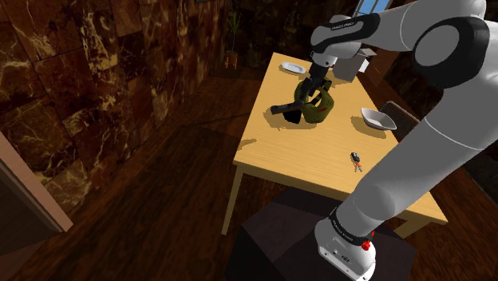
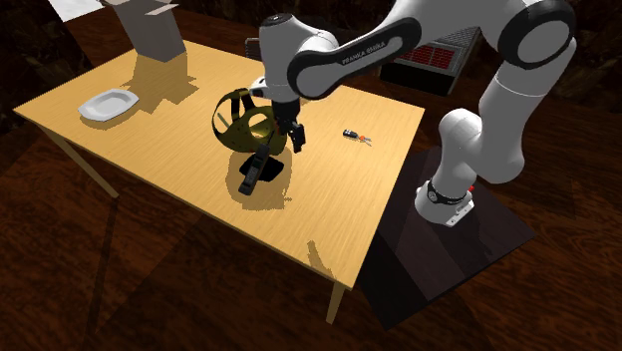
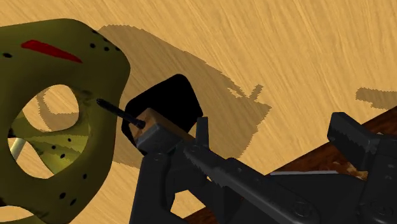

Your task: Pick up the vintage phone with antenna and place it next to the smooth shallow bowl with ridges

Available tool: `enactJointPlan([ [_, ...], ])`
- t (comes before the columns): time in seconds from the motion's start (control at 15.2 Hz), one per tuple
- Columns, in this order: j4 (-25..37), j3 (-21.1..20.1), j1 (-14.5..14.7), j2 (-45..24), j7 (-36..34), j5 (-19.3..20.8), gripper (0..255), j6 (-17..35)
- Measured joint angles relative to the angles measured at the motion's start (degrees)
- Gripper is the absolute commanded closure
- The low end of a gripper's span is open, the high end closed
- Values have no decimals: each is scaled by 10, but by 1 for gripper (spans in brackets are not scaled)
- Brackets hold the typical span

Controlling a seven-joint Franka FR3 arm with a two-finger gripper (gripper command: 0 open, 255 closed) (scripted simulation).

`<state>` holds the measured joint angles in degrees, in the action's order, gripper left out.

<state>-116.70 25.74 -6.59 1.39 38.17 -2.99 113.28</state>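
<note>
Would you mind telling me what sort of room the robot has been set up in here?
Likely a room in a house, perhaps a dining room: a wooden table, a dark wooden floor, dark marbled walls and a potted plant in the corner.

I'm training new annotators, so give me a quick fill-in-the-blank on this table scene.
The olive-green perforated mask bears a ____ mark. The black vintage phone has a thin ____ pointing toward that mask. The fingers of the all-black two-finger gripper are ____, not shut.
Missing: red; antenna; open.
</note>
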Motion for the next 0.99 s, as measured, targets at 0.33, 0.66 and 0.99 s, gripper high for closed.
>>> enactJointPlan([
  [0.33,93,20,-32,-116,80,-61,0,-5],
  [0.66,211,18,-82,-234,142,-117,0,-33],
  [0.99,205,14,-87,-255,152,-128,0,-10],
])
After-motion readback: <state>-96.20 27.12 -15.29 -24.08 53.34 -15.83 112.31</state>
